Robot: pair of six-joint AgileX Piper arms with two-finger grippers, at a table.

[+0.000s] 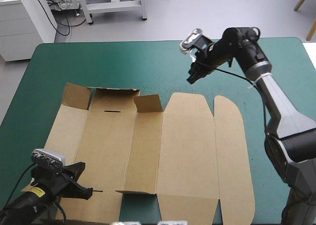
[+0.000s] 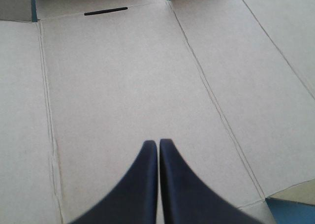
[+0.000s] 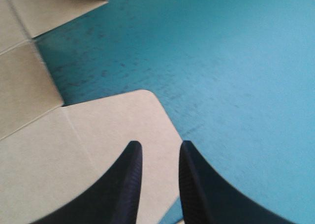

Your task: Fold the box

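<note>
The brown box [image 1: 187, 146] lies as a cut sheet in the middle of the table, mostly flat, with three short flaps [image 1: 114, 100] raised along its far left edge. My left gripper [image 1: 87, 188] is shut, low over the sheet's near left part. In the left wrist view its tips [image 2: 158, 143] meet over a creased panel [image 2: 128, 86], with a slot [image 2: 106, 11] ahead. My right gripper [image 1: 192, 77] hangs above the cover just past the box's far edge. It is open with nothing between its fingers [image 3: 158, 145], over a rounded corner of the board [image 3: 123, 115].
Bare teal-green cover [image 1: 123, 62] runs from the box's far edge to the table's far edge, and a strip shows on the right [image 1: 256, 116]. The sheet's near edge [image 1: 187, 215] reaches close to the table's front.
</note>
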